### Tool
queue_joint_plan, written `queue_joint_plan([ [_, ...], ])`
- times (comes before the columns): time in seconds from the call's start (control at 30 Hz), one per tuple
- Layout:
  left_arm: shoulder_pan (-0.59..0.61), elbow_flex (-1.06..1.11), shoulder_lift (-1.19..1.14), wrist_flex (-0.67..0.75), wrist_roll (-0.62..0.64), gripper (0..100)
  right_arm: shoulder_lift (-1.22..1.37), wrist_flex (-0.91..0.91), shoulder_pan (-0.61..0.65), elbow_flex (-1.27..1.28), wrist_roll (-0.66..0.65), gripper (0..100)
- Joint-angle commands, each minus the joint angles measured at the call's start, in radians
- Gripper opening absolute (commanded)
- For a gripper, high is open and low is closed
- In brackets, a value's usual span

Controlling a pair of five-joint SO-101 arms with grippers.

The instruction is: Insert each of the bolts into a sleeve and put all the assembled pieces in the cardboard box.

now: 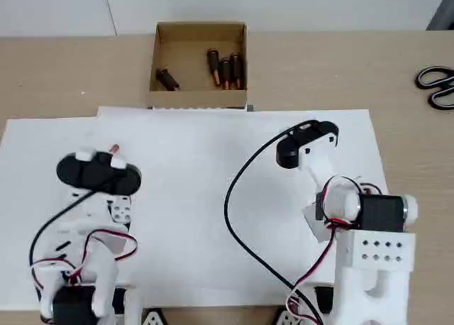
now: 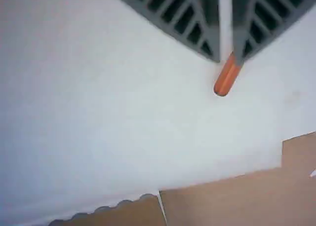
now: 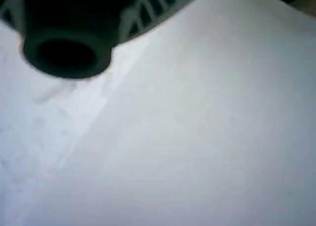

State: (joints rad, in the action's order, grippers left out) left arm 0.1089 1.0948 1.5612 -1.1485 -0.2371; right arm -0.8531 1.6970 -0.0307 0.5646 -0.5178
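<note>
I am looking down on a wooden table (image 1: 319, 62) with a white paper sheet (image 1: 206, 211) spread across it and two robot arms side by side.

The left gripper (image 2: 226, 57) hangs over the far-left part of the sheet. Its grey lattice fingers (image 2: 190, 26) are above an orange bolt (image 2: 226, 78), whose rounded tip pokes out past them on the paper. The right gripper (image 1: 301, 146) sits over the right half of the sheet, well apart from the left one. It appears to grasp a black sleeve (image 3: 66, 53), with the sleeve's open mouth facing its wrist camera. The cardboard box (image 1: 201, 28) stands beyond the far edge of the sheet and holds four assembled pieces (image 1: 225, 69): three close together and one alone.

My worry is the mating step. If the bolt is picked up close to one end, a small misalignment could make it pivot or slip when it meets the sleeve rim. The two arms must close a wide gap, and if the axes are not lined up the bolt could glance off the rim or jam there. Either part could then drop onto the paper and roll.

From above, the wrist mounts cover both sets of fingers. The sleeve's body and the right fingers are blurred, so I judge that grip rather than see it plainly. How much of the bolt lies under the left fingers is hidden. Scissors (image 1: 436, 86) are cut off at the table's right edge.
</note>
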Motion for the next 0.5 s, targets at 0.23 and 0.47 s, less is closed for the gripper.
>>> queue_joint_plan([
  [0.23,0.109,-0.615,-0.720,-0.153,-0.003,1,-0.028,0.013,-0.189,-0.003,0.009,0.3],
  [0.47,0.170,-0.900,-1.132,-0.370,-0.127,1,-0.028,0.013,-0.260,-0.003,0.009,0.3],
])
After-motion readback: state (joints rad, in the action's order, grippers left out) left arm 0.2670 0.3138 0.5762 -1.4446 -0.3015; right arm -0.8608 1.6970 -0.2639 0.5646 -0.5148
